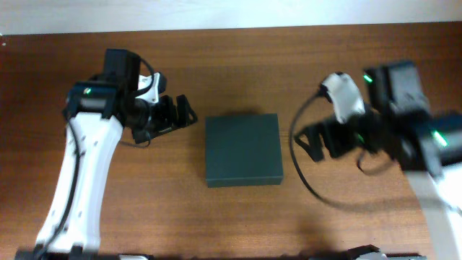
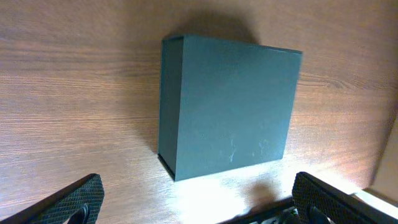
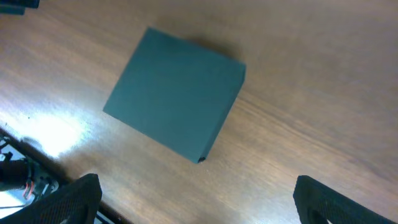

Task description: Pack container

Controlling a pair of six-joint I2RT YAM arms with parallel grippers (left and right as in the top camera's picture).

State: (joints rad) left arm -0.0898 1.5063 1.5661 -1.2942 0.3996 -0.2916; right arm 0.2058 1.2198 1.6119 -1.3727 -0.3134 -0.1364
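Note:
The container (image 1: pixel 242 149) is a dark green-black, roughly square box lying flat with its lid shut in the middle of the wooden table. It also shows in the left wrist view (image 2: pixel 227 106) and the right wrist view (image 3: pixel 174 93). My left gripper (image 1: pixel 184 113) is open and empty, just left of the box and apart from it; the box shows just beyond its fingertips in the left wrist view (image 2: pixel 199 202). My right gripper (image 1: pixel 309 143) is open and empty, right of the box with a gap; in the right wrist view (image 3: pixel 198 200) only wood lies between its fingers.
The wooden table (image 1: pixel 238 224) runs to a pale wall strip at the back edge (image 1: pixel 216 14). Black cables loop from the right arm over the table (image 1: pixel 317 191). Dark frame parts lie along the front edge (image 1: pixel 361 253).

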